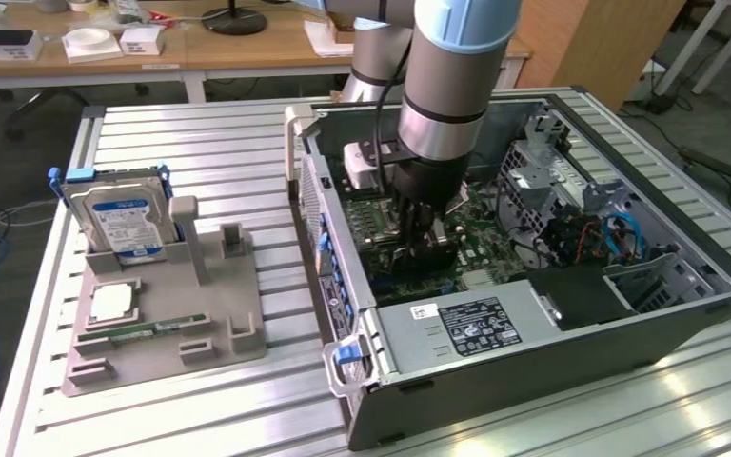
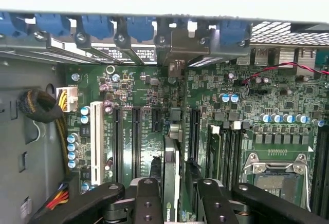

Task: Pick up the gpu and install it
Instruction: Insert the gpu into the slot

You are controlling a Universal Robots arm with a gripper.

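Note:
The open computer case [image 1: 670, 314] lies on the table with its motherboard [image 2: 154, 95] facing up. My gripper [image 1: 419, 249] reaches down inside it, low over the expansion slots. Between the black fingers [image 2: 149, 201] stands the gpu [image 2: 171, 172], seen edge-on as a thin green card. Its silver end bracket [image 2: 177, 49] meets the case's rear wall among the blue slot clips [image 2: 97, 26]. The gripper [image 2: 177, 201] is part open around the card. The card stands upright along a black slot; whether it is seated there I cannot tell.
On the exterior view's left, a grey holder [image 1: 163, 324] carries a blue-labelled hard drive [image 1: 118, 221], a processor chip [image 1: 111, 302] and a narrow green memory stick [image 1: 149, 330]. The power supply [image 1: 467, 324] fills the case's near end. The empty processor socket [image 2: 272, 170] and cable bundles [image 2: 43, 108] flank the slots.

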